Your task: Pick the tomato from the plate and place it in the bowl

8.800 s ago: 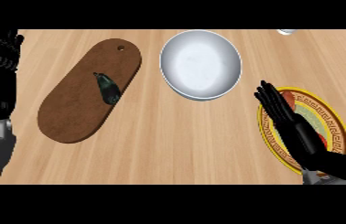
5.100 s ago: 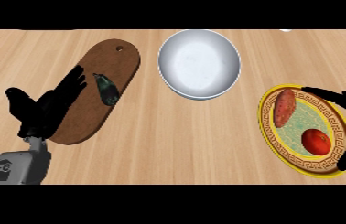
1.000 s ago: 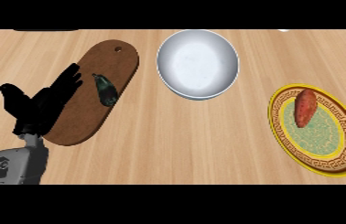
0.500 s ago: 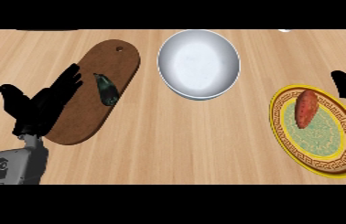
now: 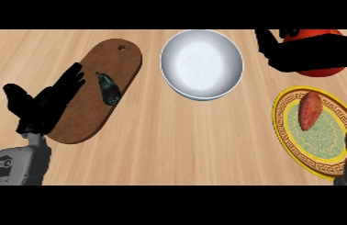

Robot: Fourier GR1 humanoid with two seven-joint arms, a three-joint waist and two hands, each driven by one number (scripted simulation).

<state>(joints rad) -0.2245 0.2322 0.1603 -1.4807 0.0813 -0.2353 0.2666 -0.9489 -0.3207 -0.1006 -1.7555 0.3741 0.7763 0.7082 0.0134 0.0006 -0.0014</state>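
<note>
Red tomato (image 5: pixel 318 36) sits at the frame's upper right, right of the bowl (image 5: pixel 201 63), with the right hand (image 5: pixel 298 56) curled round it. It looks roundish, with no clear long axis. One plate (image 5: pixel 279 123) at lower right bears one sweet potato (image 5: pixel 310 110). The left hand (image 5: pixel 44 102) rests open over one wooden board (image 5: pixel 95 72), which carries one dark vegetable (image 5: pixel 108 88).

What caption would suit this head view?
Right hand holds the tomato right of the bowl; a sweet potato lies on the plate; left hand open over the board.

The right hand (image 5: pixel 298 59) hides much of the tomato (image 5: pixel 315 36).
</note>
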